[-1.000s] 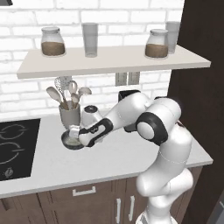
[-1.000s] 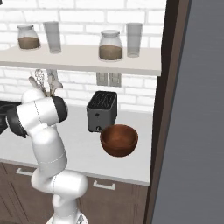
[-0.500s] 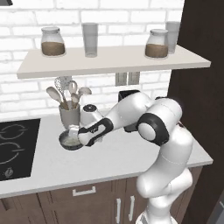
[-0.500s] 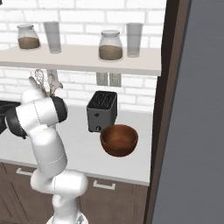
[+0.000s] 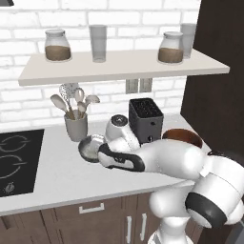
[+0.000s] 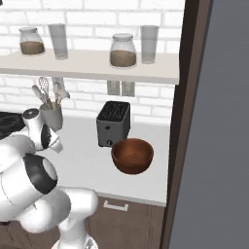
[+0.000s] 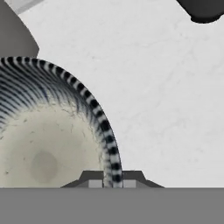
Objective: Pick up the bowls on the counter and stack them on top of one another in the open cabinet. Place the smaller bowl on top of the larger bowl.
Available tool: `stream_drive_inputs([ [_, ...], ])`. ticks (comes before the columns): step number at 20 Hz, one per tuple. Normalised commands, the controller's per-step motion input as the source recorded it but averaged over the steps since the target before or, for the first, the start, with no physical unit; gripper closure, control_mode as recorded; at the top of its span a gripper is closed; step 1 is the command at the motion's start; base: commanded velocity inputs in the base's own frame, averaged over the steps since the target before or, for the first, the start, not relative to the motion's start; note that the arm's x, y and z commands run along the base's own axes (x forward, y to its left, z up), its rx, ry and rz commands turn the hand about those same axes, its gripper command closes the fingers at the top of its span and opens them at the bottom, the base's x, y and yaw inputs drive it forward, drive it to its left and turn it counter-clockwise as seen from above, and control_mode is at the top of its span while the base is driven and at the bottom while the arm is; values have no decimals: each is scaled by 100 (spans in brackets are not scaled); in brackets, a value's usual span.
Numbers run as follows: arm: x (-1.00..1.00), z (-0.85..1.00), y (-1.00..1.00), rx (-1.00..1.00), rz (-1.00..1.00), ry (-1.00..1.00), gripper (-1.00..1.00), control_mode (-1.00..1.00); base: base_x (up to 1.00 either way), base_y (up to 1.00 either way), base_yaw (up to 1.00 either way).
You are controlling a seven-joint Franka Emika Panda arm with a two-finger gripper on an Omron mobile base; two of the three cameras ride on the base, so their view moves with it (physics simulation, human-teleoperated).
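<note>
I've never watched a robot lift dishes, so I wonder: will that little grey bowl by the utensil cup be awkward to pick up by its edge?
Probably a bit. The smaller bowl looks rigid and glossy, so it may slip. The gripper straddles its thin rim, and held on one side it could tilt. It's shallow, so likely light.

White glossy rounded arm [image 5: 176, 159]; dark grey joint bands; bulbous segments; black wrist trim.

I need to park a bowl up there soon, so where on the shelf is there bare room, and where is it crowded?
The shelf has a wide bare stretch between the glass and the right jar, and a narrower gap between the left jar and that glass. The right end is crowded, with the right jar and a second glass close together.
</note>
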Motion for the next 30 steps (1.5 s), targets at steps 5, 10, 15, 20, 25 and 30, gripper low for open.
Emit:
stream_drive_inputs([
  [5,-100,100,-100,12,-25,-18,100,-100,0,0,0],
  [10,-96,100,-100,11,-30,-7,100,-100,0,0,0],
  [15,-57,100,-100,8,-37,6,100,-100,0,0,0],
  [20,-17,59,-100,15,-30,33,100,-100,0,0,0],
  [25,0,0,-100,6,-13,19,100,-100,0,0,0],
  [30,6,-10,-97,2,-5,4,100,-100,0,0,0],
])
